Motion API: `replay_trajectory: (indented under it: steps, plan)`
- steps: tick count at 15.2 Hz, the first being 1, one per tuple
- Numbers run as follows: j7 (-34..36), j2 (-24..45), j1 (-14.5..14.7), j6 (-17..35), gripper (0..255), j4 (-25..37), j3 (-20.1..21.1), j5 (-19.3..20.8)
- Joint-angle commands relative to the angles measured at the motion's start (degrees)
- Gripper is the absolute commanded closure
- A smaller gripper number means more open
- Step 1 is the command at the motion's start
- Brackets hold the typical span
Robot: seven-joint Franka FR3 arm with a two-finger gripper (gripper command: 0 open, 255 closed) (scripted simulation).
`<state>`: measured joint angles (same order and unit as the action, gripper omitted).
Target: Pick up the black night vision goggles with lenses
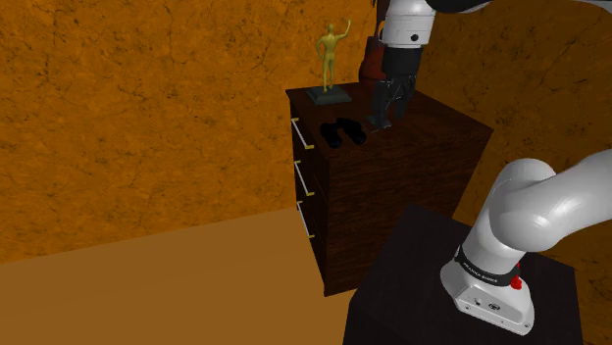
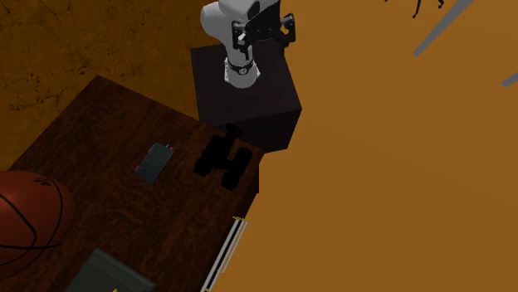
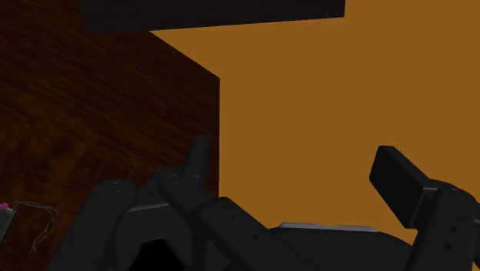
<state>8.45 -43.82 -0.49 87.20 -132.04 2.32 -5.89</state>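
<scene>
As its jaws stand apart, the end effector [image 1: 381, 120] hovers beside the goggles [image 1: 345, 131].

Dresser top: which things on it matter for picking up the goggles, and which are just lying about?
For the job:
black goggles
gripper, fingers open

Lying about:
gold figurine
basketball
small wired device

Dark wooden dresser [image 1: 412, 186] (three drawers) with black goggles [image 1: 344, 132], gold statuette [image 1: 330, 61], basketball [image 2: 29, 220], wired device [image 2: 154, 162] on top
</scene>
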Motion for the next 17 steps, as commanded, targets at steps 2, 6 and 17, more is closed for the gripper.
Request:
replay_trajectory:
  steps: [2, 6, 17]
  plan:
    - [0.71, 1.96, -0.65, 1.14, 0, 0.7, -0.08, 0.26]
    - [3.6, 9.83, -3.14, 5.19, 0, 4.06, -0.51, 1.34]
    - [11.76, 30.94, -9.0, 11.87, 0, 17.25, -3.1, 4.2]
